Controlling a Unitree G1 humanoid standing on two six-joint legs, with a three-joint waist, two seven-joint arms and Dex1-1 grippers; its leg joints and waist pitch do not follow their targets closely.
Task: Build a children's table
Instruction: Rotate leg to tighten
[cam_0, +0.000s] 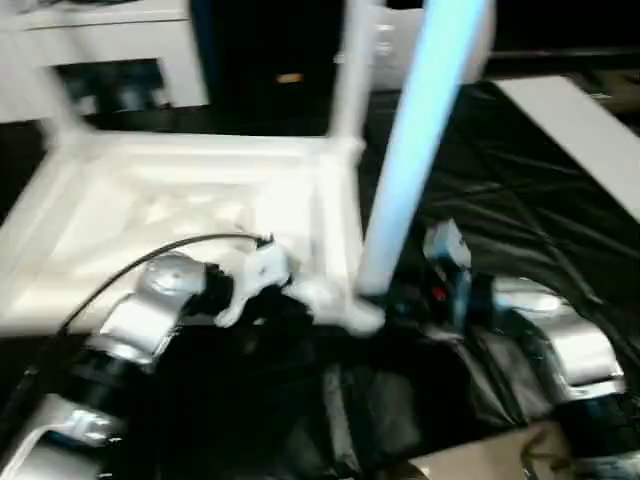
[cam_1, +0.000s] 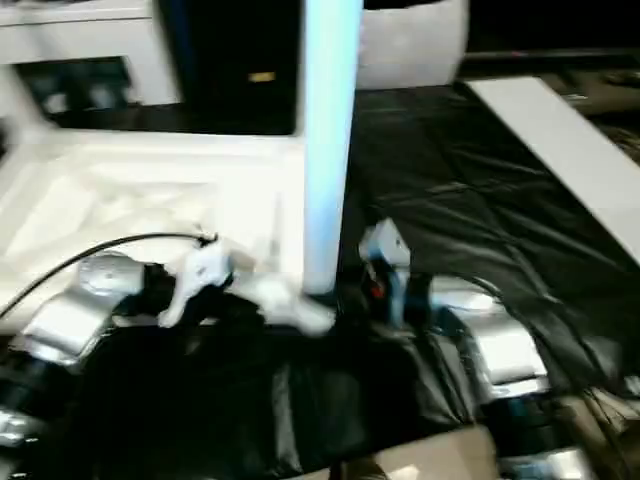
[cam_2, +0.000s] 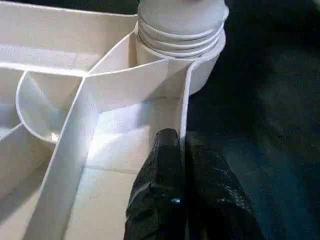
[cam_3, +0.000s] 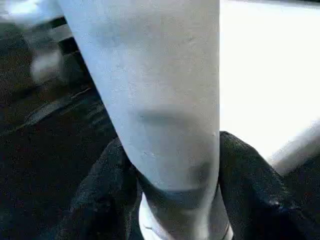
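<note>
A: Tabletop (cam_0: 150, 215) lies upside down on the black sheet (cam_0: 520, 200), ribs up, filling the 10 o'clock side of the head view. One leg (cam_0: 415, 150) stands in its near corner socket (cam_2: 200, 70), and another leg (cam_0: 352, 70) rises at 12.

B: And the grippers?

A: Left gripper (cam_2: 181, 150) is pinched shut on the rim (cam_2: 184, 107), one finger inside the wall, one outside, just short of the socket. Right gripper (cam_3: 170, 200) has its fingers around the near leg's base, held about half wide by the tube.

B: What could spoil it?

A: To me, the threads look partly exposed, so the leg may not be home. If the right lets go early, the leg could tip toward 1 o'clock. If the left slips off that thin rim, the top could skid on the sheet.
</note>
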